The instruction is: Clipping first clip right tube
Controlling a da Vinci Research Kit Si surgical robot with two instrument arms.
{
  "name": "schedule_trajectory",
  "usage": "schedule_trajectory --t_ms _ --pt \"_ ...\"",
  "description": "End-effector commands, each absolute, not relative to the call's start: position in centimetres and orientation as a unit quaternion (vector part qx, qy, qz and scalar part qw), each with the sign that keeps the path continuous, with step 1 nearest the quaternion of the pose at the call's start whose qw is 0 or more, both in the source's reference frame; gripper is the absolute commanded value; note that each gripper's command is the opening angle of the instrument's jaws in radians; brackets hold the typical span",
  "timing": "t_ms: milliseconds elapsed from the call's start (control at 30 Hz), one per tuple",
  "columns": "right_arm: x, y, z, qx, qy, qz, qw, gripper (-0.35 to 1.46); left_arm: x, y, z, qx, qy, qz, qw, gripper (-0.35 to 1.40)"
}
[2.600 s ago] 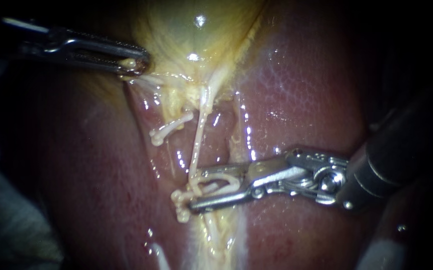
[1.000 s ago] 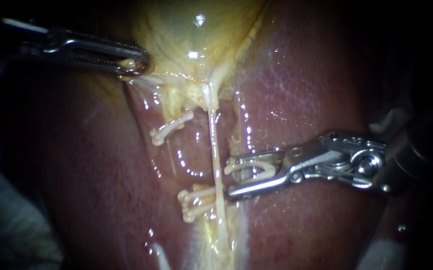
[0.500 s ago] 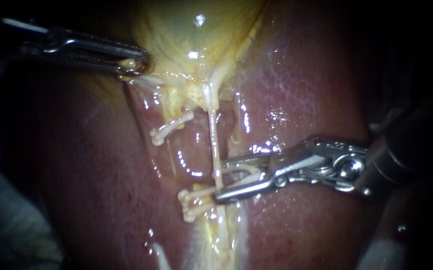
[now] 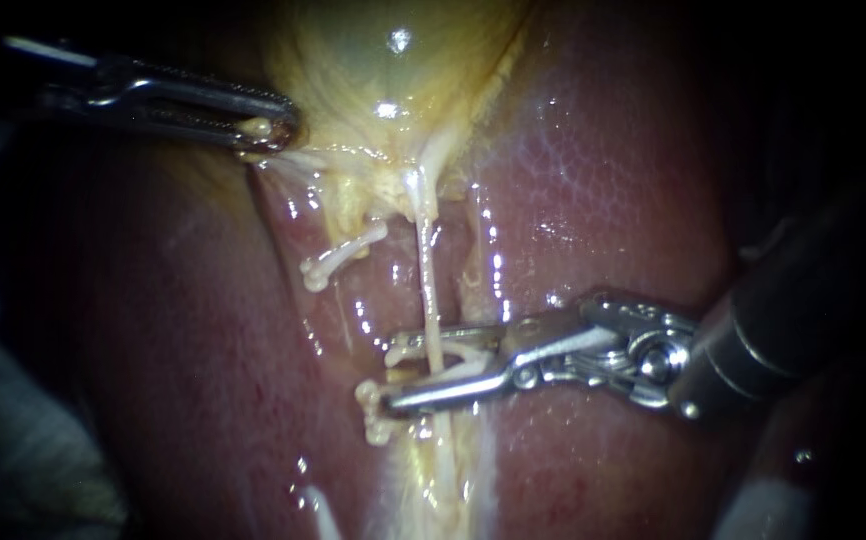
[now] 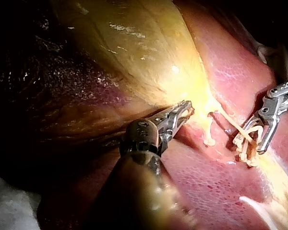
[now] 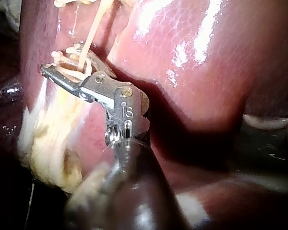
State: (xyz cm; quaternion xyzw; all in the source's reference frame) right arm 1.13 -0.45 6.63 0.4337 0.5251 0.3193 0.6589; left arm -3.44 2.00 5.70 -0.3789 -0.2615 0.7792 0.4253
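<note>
Nearest, the right instrument [image 4: 393, 378] reaches in across the liver [image 4: 603, 190]. Its jaws stand apart but carry a white clip [image 4: 458, 352] seated between them. The right tube [image 4: 425, 280] runs through that clip's open mouth. The right wrist view shows this from the side, with the tube crossing between both jaws, which the endoscope view shows less plainly. The closed clips [image 4: 368, 418] lie just under the lower jaw, and a single clip [image 4: 338, 257] sits higher up, left of the tube. Farthest, the left instrument [image 4: 271, 128] clenches the yellow edge of the gallbladder [image 4: 383, 60]. The left wrist view shows that pinch best.
</note>
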Motion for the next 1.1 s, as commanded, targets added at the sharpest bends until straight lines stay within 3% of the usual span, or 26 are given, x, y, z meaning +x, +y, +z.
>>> schedule_trajectory --t_ms 33,367,700,1100 --pt "1.12 -0.46 6.6 0.442 0.522 0.314 0.658 0.5 -3.44 2.0 5.71 -0.379 -0.261 0.779 0.425 -0.35" --pt "1.14 -0.61 6.28 0.476 0.519 0.288 0.649 0.49 -3.44 2.0 5.71 -0.379 -0.262 0.779 0.425 -0.35" --pt "1.14 -0.68 6.18 0.496 0.507 0.289 0.642 0.43 -3.44 2.0 5.71 -0.379 -0.262 0.779 0.425 -0.35" --pt "1.1 -0.54 6.07 0.5 0.506 0.292 0.639 0.07 -3.44 2.0 5.7 -0.379 -0.262 0.779 0.425 -0.35"
